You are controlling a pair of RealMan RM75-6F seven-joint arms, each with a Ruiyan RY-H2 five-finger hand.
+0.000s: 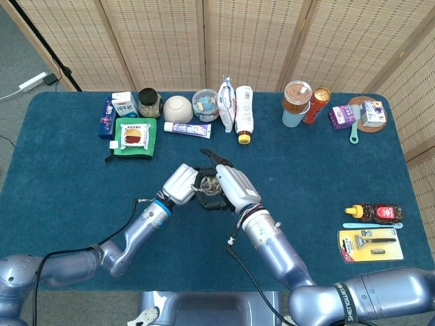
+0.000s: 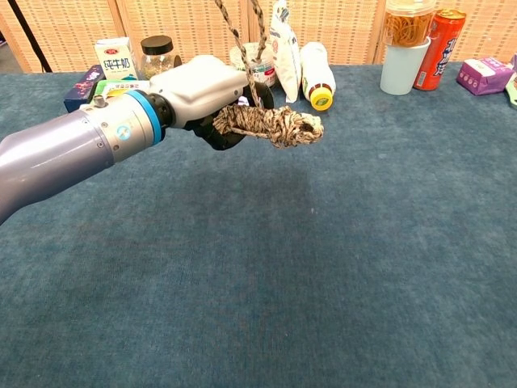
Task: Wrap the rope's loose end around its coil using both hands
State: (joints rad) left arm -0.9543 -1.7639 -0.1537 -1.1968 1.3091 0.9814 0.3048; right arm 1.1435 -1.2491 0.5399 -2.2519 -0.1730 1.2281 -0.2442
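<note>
The rope's coil (image 1: 208, 187) is a short tan and brown bundle held level above the blue table (image 1: 81, 176). My left hand (image 1: 180, 183) grips its left end; the chest view shows that hand (image 2: 198, 85) with the coil (image 2: 271, 124) sticking out to the right. From the coil the loose end (image 2: 241, 36) rises taut as two strands and leaves the top of the chest view. My right hand (image 1: 230, 182) hangs right over the coil and hides most of it in the head view; it holds the loose end up. The chest view does not show the right hand.
Along the back edge stand a green cloth (image 1: 134, 136), a bowl (image 1: 178, 109), a toothpaste tube (image 1: 187, 129), a yellow-capped bottle (image 1: 243, 112), a cup (image 1: 296, 103) and a can (image 1: 319, 104). A sauce bottle (image 1: 374, 212) and a razor pack (image 1: 370, 244) lie at the right.
</note>
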